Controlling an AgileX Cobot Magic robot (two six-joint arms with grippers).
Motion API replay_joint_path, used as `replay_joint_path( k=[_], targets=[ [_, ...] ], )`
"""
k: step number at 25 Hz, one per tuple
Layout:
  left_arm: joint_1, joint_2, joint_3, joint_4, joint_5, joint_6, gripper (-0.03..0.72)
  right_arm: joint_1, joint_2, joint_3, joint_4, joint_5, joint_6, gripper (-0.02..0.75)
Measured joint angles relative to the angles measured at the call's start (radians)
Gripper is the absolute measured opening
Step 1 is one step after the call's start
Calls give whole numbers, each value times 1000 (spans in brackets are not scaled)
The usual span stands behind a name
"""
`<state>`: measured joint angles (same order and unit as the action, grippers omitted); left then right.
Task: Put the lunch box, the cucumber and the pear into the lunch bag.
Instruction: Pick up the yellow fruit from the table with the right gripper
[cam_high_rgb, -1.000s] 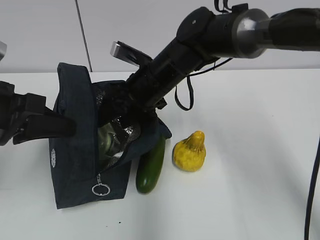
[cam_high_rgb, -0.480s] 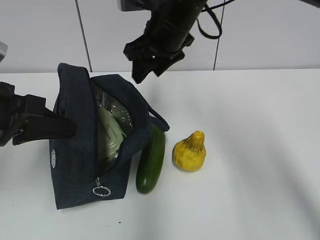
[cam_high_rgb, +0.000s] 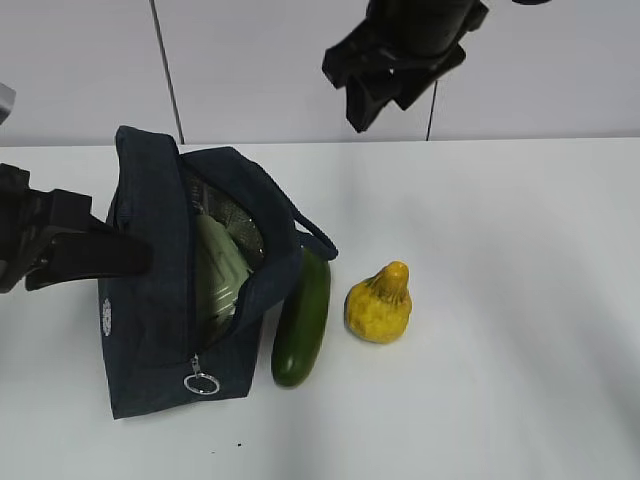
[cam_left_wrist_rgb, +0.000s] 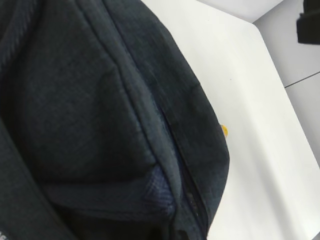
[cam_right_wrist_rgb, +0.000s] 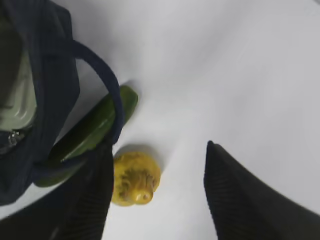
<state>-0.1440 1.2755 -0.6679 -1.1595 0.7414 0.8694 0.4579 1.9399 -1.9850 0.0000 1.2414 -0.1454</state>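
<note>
White worktop (cam_high_rgb: 500, 300) is seen under everything. At 9 o'clock the lunch bag (cam_high_rgb: 150, 300) is held open by the left gripper (cam_high_rgb: 95, 255), its jaws pressed together on the fabric. The lunch box (cam_high_rgb: 220, 265) is seen inside. The cucumber (cam_high_rgb: 302, 320) is laid against the bag, the pear (cam_high_rgb: 379, 303) just beside it. At 12 o'clock the right gripper (cam_high_rgb: 375, 85) is hung high, jaws spread, nothing held.

The right gripper (cam_high_rgb: 385, 95), which a second ago reached deep into the lunch bag (cam_high_rgb: 150, 300), has pulled out and risen high above the far table edge, moving right (jaws apart, nothing held). The lunch box (cam_high_rgb: 218, 268) now shows inside the bag's uncovered opening.
</note>
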Motion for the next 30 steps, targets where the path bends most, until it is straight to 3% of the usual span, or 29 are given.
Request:
replay_joint_path(
  k=[6, 12, 30],
  targets=[
    [0, 0, 0, 0, 0, 0, -13, 0, -108, 253, 0, 2, 4, 440],
    [0, 0, 0, 0, 0, 0, -13, 0, -113, 396, 32, 2, -1, 436],
    [0, 0, 0, 0, 0, 0, -13, 0, 95, 399, 32, -134, -67, 470]
  ],
)
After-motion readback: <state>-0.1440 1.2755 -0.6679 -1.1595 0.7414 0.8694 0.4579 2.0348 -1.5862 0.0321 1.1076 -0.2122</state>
